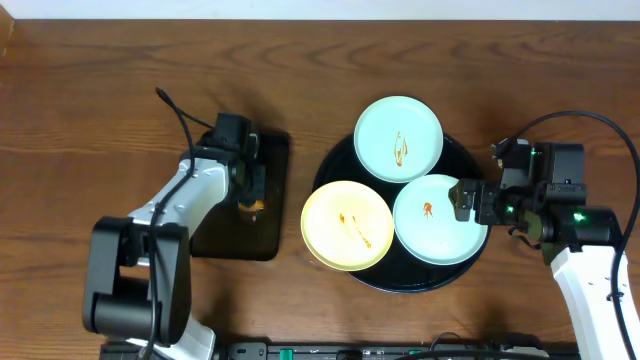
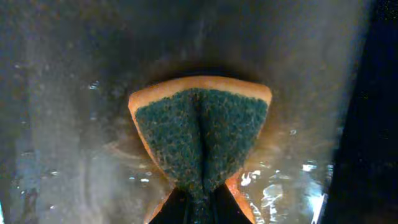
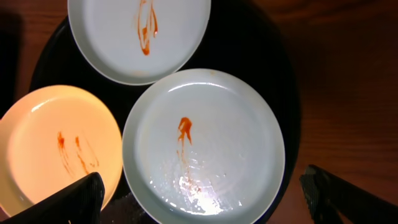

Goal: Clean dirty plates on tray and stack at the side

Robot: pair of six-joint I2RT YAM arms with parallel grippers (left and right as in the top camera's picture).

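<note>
the left hand (image 2: 200,208) is clenched on a folded sponge (image 2: 200,134), green scouring face out and orange foam showing round its edge. it hangs low over the small rectangular black tray (image 1: 215,235), whose floor looks wet and glossy; whether the sponge touches it i cannot tell. the right hand (image 3: 200,186) is released and empty, its two fingers (image 3: 74,199) spread wide over the right edge of the right mint plate (image 1: 438,219), just beside the rim of the round black tray (image 1: 462,152).

all three plates lie on the round tray, each with an orange-brown smear: the far mint plate (image 1: 399,138), the right mint plate, and the yellow plate (image 1: 347,226), which seems to jut past the tray's left rim. none is stacked at the side.

the step in hand looks like readying the sponge, with wiping not yet begun. the next move likely calls for carrying the sponge right to the yellow plate, the nearest one, while the right hand steadies or lifts a plate.

the plates crowd each other, rims nearly touching, so a sideways scrub could shove one into its neighbour. the bench (image 1: 100,80) has bare wood beyond the tray on the far right for a stack.
</note>
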